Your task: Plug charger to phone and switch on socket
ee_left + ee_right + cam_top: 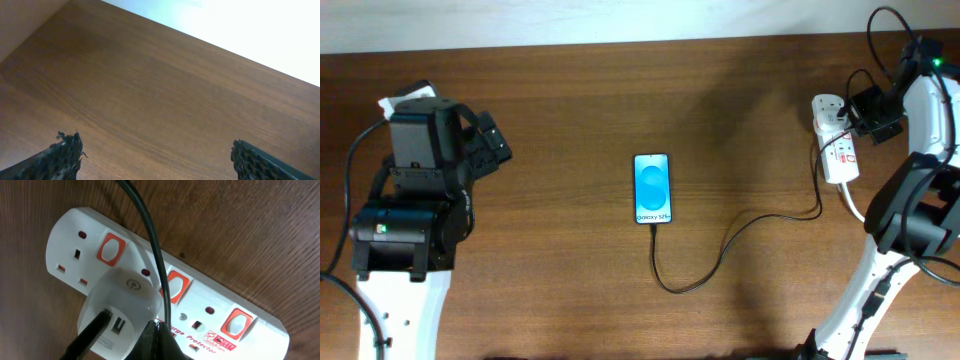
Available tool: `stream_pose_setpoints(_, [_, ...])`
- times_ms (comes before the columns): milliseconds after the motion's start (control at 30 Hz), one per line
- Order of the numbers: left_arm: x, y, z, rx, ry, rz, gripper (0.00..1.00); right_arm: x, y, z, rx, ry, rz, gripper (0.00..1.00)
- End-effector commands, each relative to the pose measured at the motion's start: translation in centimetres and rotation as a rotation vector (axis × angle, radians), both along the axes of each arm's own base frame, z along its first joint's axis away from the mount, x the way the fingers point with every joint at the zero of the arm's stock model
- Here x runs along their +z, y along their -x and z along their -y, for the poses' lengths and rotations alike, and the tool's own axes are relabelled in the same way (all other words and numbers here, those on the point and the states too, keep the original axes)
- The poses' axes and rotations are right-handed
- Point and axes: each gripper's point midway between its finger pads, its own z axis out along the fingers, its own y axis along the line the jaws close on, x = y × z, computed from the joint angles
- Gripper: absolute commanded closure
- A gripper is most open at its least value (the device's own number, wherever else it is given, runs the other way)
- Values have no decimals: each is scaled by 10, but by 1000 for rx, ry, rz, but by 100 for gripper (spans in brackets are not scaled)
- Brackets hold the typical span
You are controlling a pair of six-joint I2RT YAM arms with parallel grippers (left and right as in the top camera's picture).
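White socket (pixel 200 292), red switches, carries black charger (pixel 156 255) reaching blue-screened phone (pixel 652 188); left hand (pixel 155 150) wide, right hand (pixel 868 112) closed.

The left gripper (pixel 159 160) is spread wide, its dark textured fingertips (pixel 64 156) at the near left and near right, over brown wood-grain worktop (pixel 150 85).

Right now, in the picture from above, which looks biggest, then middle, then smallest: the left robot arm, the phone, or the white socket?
1. The left arm: biggest by far.
2 and 3. The socket and the phone: nearly alike. The socket looks slightly longer, but the right arm hides part of it, so I won't rank them.
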Motion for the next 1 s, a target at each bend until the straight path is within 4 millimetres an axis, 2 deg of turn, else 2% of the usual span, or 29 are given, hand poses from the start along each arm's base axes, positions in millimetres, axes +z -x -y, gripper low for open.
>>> stream_pose_setpoints(0, [1, 2, -2, 3, -18, -2, 1, -6, -2, 7, -18, 10, -4, 96])
stream_pose_setpoints(333, [1, 2, -2, 3, -18, -3, 1, -26, -1, 6, -17, -7, -34, 96])
stream_pose_setpoints(533, [1, 2, -2, 3, -18, -3, 1, -26, -3, 7, -17, -4, -27, 96])
stream_pose_setpoints(600, [1, 2, -2, 3, -18, -3, 1, -35, -3, 4, -11, -10, -45, 96])
stream_pose_setpoints(633, [1, 2, -2, 3, -18, -3, 1, -62, 6, -8, 4, -44, -110, 96])
stream_pose_setpoints(733, [0, 3, -2, 3, -18, -11, 1, -85, 19, -21, 21, -72, -190, 96])
stream_pose_setpoints(900, [-7, 10, -2, -1, -19, -50, 1, -88, 31, -23, 15, -105, -236, 96])
stream_pose_setpoints(967, [-8, 11, -2, 0, -19, -56, 1, -83, 40, -15, 84, -81, -251, 96])
